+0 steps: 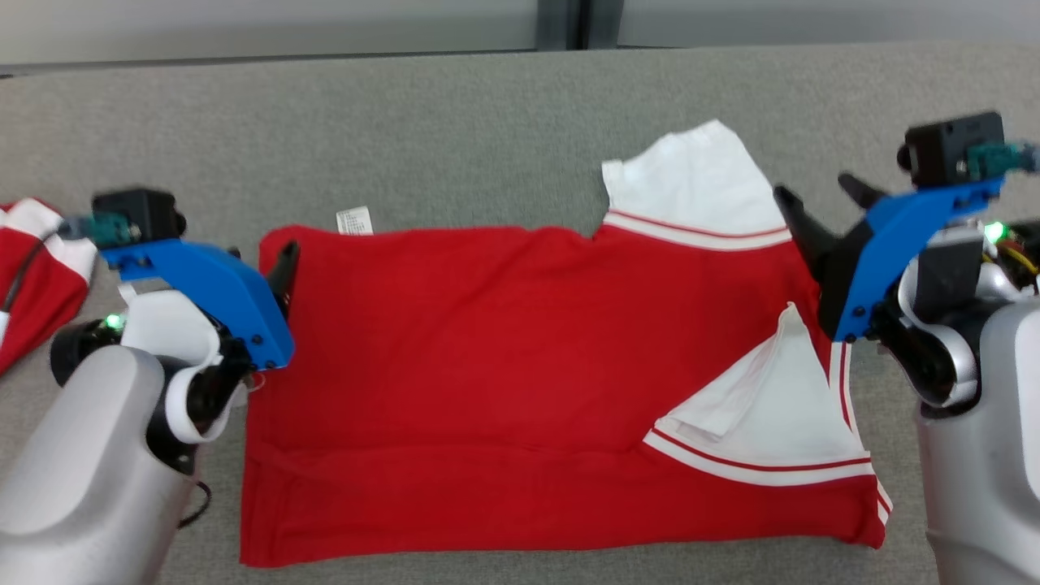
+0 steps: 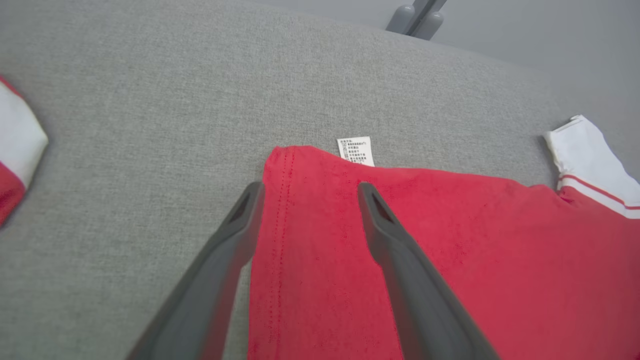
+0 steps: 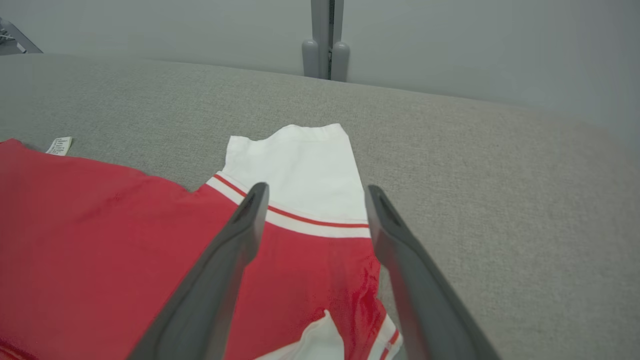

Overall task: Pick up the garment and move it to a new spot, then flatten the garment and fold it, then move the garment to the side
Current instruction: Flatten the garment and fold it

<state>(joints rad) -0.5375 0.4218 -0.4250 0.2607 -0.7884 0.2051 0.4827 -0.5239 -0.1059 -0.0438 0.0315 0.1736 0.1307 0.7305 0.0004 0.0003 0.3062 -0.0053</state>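
Note:
The garment (image 1: pixel 487 366) is a red shirt with white, red-striped sleeves, folded flat on the grey table. One white sleeve (image 1: pixel 691 183) sticks out at the far edge, another lies folded over the body at the right. My left gripper (image 1: pixel 276 268) hovers open over the shirt's far left corner (image 2: pixel 285 165), by a white care label (image 2: pixel 356 150). My right gripper (image 1: pixel 821 199) hovers open above the shirt's far right corner, near the white sleeve (image 3: pixel 300 165). Nothing sits between either pair of fingers.
A second red and white cloth (image 1: pixel 36 268) lies at the table's left edge, also seen in the left wrist view (image 2: pixel 15 150). The grey table (image 1: pixel 487 122) runs back to a pale wall with a vertical post (image 3: pixel 325 45).

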